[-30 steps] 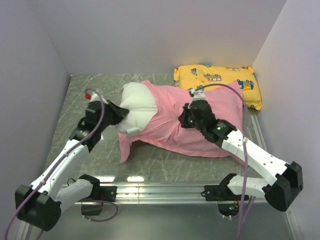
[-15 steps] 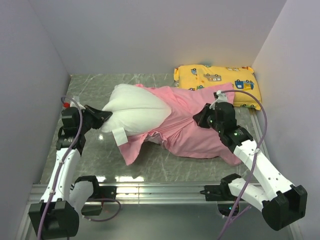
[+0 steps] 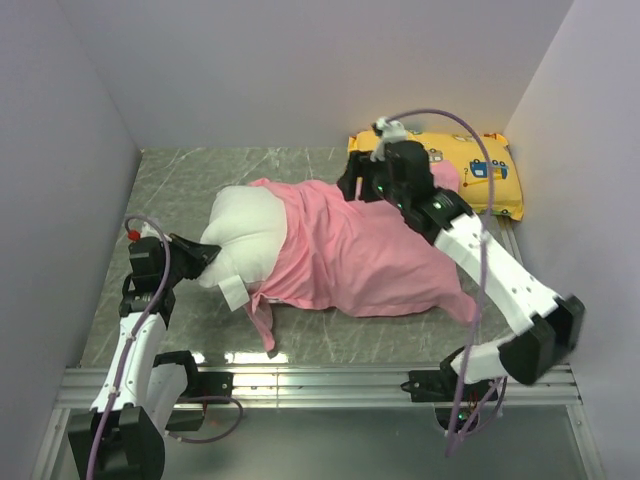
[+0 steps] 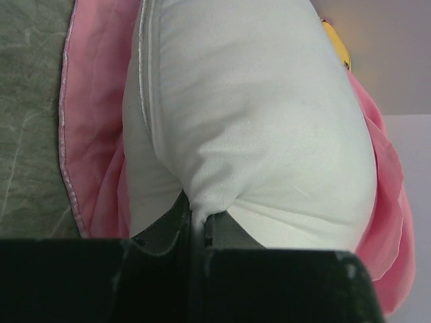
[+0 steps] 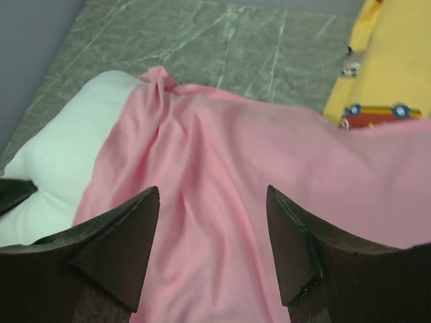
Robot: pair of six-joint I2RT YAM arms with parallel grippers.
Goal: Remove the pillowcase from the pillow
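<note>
The white pillow (image 3: 245, 240) lies at the left of the table, its right part still inside the pink pillowcase (image 3: 360, 255), which spreads flat to the right. My left gripper (image 3: 207, 256) is shut on the pillow's near left corner; in the left wrist view the white pillow (image 4: 256, 121) is pinched between the jaws of the left gripper (image 4: 197, 219), with the pillowcase (image 4: 94, 134) edge beside it. My right gripper (image 3: 352, 186) hovers open above the pillowcase's far edge. In the right wrist view the right gripper (image 5: 212, 192) has nothing between its fingers, pillowcase (image 5: 222, 155) below, pillow (image 5: 60, 155) at left.
A yellow cartoon-vehicle pillow (image 3: 480, 165) lies at the back right, right behind my right gripper; the same yellow pillow (image 5: 397, 60) is in the right wrist view. Walls close the table on the left, back and right. A metal rail (image 3: 320, 380) runs along the near edge.
My right gripper has opened, let go of the pillowcase, and risen toward the back by the yellow pillow. The pink fabric has dropped flat. The left gripper keeps its hold on the pillow.
</note>
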